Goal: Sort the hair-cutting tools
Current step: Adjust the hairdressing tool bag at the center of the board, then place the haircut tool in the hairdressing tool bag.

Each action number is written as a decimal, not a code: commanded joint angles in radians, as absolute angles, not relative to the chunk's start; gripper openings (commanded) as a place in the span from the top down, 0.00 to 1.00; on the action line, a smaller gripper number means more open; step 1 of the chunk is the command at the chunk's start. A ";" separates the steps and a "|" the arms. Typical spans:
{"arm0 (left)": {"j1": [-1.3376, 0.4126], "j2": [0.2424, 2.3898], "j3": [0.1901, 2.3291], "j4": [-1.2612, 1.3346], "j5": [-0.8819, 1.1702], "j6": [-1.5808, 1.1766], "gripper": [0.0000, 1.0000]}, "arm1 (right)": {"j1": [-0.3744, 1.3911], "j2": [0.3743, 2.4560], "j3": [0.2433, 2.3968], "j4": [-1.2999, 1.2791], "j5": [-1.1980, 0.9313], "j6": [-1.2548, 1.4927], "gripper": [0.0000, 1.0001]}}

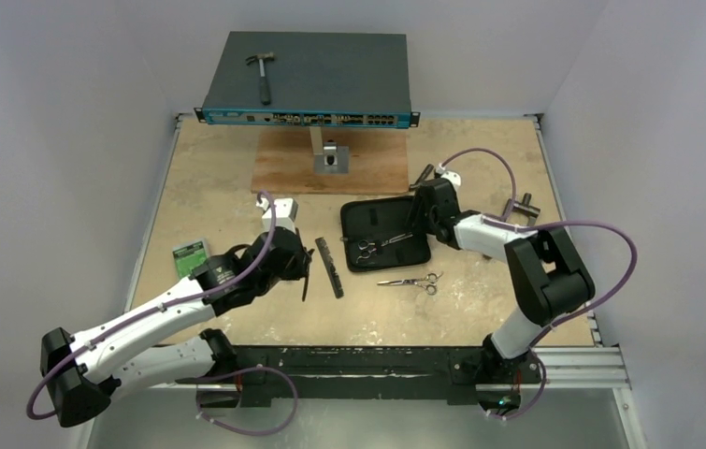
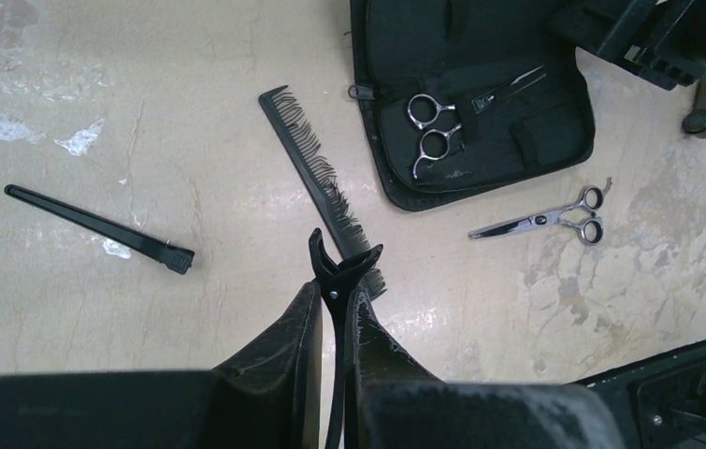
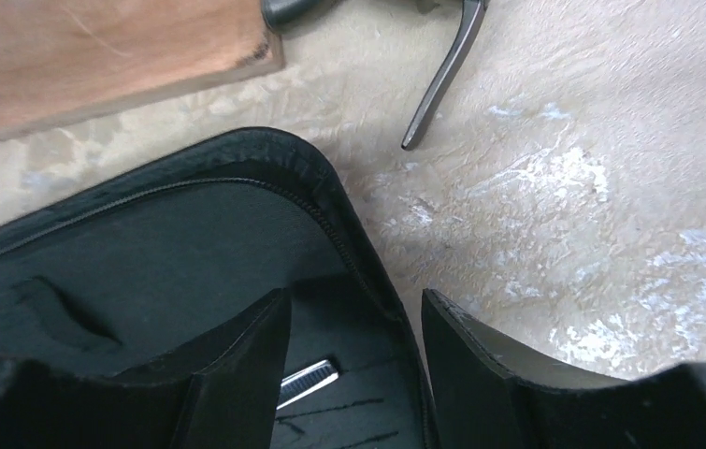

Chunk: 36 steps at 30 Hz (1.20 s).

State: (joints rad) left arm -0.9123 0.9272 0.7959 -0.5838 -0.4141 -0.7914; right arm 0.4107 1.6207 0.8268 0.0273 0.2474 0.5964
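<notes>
Partial progress. One pair of silver scissors point(image 2: 433, 131) sits in the open black fabric case point(image 2: 536, 131), ahead-right of the left gripper point(image 2: 335, 299). The second pair point(image 2: 545, 217) lies on the mottled table point(image 2: 143, 112), further right. The left gripper is clamped on a thin black hair clip point(image 2: 339, 262), its forked end up. The toothed comb point(image 2: 321, 178) lies just ahead, and another slim clip point(image 2: 96, 229) ahead-left. The right gripper point(image 3: 356, 313) is spread wide, straddling the case's zipped rim.

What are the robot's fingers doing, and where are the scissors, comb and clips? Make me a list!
left fingers: shut on a black clip
right fingers: open, over the black case edge
scissors one: inside the case
scissors two: on the table beside the case
comb: on the table
other clip: on the table, alone
</notes>
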 commanded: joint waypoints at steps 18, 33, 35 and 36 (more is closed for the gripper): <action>-1.122 0.968 0.800 -0.544 -0.563 -0.718 1.00 | 0.608 1.545 0.629 0.114 0.129 0.580 0.50; -1.140 1.106 0.849 -0.349 -0.524 -0.483 1.00 | 0.611 1.057 0.675 -0.035 0.004 0.612 0.47; -1.140 1.166 0.860 -0.260 -0.563 -0.418 1.00 | 0.611 1.022 0.655 -0.019 0.019 0.615 0.47; -1.138 1.204 0.883 -0.226 -0.582 -0.376 1.00 | 0.611 1.008 0.638 -0.010 0.048 0.621 0.47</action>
